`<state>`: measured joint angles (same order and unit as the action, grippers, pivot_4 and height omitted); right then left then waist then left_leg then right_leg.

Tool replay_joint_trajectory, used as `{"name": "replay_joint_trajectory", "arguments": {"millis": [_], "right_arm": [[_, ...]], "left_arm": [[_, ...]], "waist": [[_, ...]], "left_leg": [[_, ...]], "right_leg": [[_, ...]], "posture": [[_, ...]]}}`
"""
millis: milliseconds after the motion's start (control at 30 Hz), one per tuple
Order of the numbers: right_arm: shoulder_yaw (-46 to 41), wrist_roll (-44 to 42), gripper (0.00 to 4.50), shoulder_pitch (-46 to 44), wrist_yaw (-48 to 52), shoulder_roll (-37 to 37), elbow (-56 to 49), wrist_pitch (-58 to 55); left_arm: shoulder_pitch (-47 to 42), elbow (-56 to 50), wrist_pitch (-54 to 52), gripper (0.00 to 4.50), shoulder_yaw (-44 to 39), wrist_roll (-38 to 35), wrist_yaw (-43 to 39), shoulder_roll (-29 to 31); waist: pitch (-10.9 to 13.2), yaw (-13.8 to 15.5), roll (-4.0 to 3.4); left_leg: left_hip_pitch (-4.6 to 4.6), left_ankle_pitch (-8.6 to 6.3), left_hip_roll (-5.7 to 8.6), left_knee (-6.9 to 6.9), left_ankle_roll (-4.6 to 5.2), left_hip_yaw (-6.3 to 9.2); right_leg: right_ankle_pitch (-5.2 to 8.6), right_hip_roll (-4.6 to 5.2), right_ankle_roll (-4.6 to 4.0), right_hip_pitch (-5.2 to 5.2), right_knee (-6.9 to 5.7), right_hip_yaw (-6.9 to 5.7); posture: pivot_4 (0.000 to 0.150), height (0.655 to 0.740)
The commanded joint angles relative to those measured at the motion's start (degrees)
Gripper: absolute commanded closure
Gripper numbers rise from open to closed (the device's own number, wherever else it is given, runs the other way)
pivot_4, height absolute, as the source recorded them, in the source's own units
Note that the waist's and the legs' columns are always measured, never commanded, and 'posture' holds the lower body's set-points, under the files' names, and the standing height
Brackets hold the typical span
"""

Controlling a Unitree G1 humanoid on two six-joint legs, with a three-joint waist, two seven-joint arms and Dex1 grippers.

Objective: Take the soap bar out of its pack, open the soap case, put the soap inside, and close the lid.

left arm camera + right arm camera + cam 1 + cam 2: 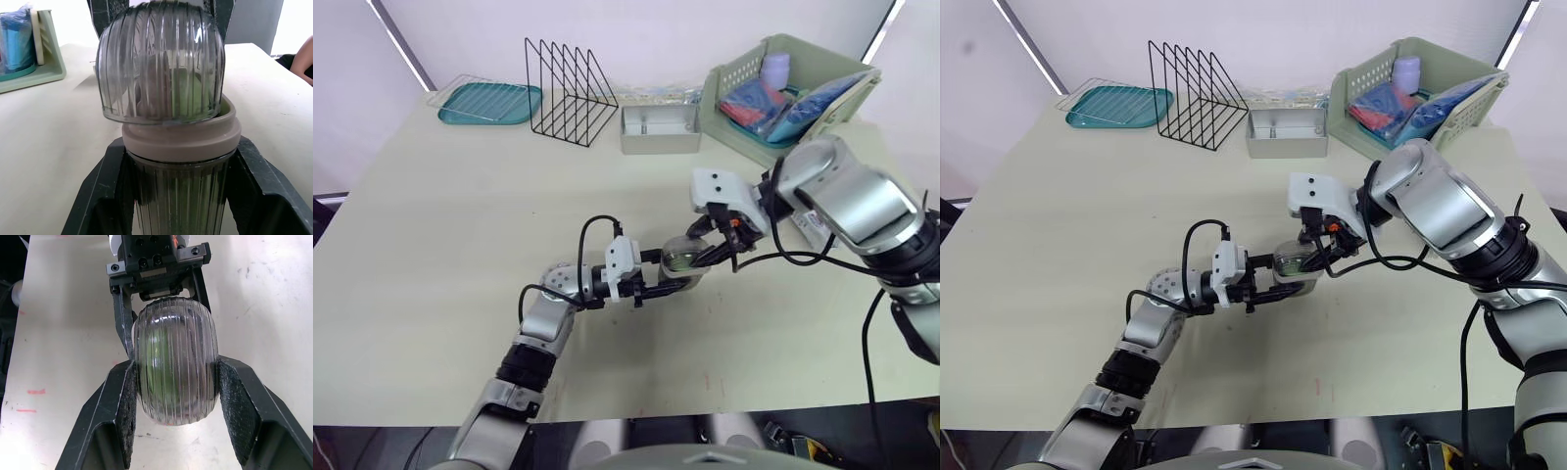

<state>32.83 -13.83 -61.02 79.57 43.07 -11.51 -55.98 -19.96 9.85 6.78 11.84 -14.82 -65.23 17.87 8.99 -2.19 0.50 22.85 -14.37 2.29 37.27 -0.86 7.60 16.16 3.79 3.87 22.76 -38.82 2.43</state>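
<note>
The soap case (680, 259) is held just above the table's middle, between both grippers. My left gripper (674, 284) is shut on its ribbed base (181, 196), below the beige rim (181, 139). The clear ribbed lid (161, 63) sits tilted over the rim, with one edge raised off it. The green soap (188, 93) shows through the lid, inside the case. My right gripper (175, 366) is shut on the lid (175, 367), one pad on each side. It reaches the case from the right, opposite my left gripper.
A green basket (734, 127) with coloured packs stands at the back right, with a small metal tray (661, 129) beside it. A black wire rack (570, 90) and a teal tray (489, 103) stand at the back left.
</note>
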Motion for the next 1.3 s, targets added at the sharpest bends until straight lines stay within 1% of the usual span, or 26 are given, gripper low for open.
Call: {"name": "replay_joint_trajectory", "arguments": {"millis": [33, 500, 1200, 1233, 1300], "right_arm": [[0.5, -0.5, 2.66, 0.4, 1.1, 1.3, -2.7, 0.1], [1.2, 1.0, 2.66, 1.6, 0.1, 0.4, 0.4, 3.2], [1.3, 0.7, 2.66, 3.3, 0.0, 0.3, -0.2, 2.8], [1.2, 0.8, 1.86, 3.3, 0.0, 0.4, -0.2, 2.9], [1.0, 0.9, 1.52, 3.4, -0.2, 0.3, -0.1, 3.2]], "left_arm": [[-0.6, -3.2, 1.7, 2.6, -0.6, -1.5, -0.1, -0.1], [-1.1, -2.6, 1.8, 2.6, -0.4, -1.3, -0.2, -0.3], [-0.9, -2.9, 1.8, 2.6, -0.3, -1.0, 0.3, -0.3], [-0.9, -2.9, 1.8, 2.6, -0.3, -1.0, 0.3, -0.3], [-0.9, -2.9, 1.8, 2.6, -0.2, -1.0, 0.3, -0.4]], "waist": [[0.0, 0.0, 0.0], [0.0, 0.0, 0.0], [0.0, 0.0, 0.0], [0.0, 0.0, 0.0], [0.0, 0.0, 0.0]], "left_leg": [[0.0, 0.0, 0.0, 0.0, 0.0, 0.0], [0.0, 0.0, 0.0, 0.0, 0.0, 0.0], [-0.02, 0.0, 0.0, 0.0, 0.0, 0.01], [-0.02, 0.0, 0.0, 0.0, 0.0, 0.01], [-0.02, 0.0, 0.0, 0.0, 0.0, 0.01]], "right_leg": [[0.0, 0.0, 0.0, 0.0, 0.0, 0.0], [0.0, -0.01, 0.0, 0.0, 0.0, -0.01], [0.0, -0.01, 0.0, -0.01, -0.01, -0.01], [0.0, -0.01, 0.0, -0.01, -0.01, -0.01], [0.0, -0.01, 0.0, -0.01, -0.01, -0.01]], "posture": [[0.15, 0.74], [0.15, 0.74], [0.15, 0.74], [0.15, 0.74], [0.15, 0.74]]}}
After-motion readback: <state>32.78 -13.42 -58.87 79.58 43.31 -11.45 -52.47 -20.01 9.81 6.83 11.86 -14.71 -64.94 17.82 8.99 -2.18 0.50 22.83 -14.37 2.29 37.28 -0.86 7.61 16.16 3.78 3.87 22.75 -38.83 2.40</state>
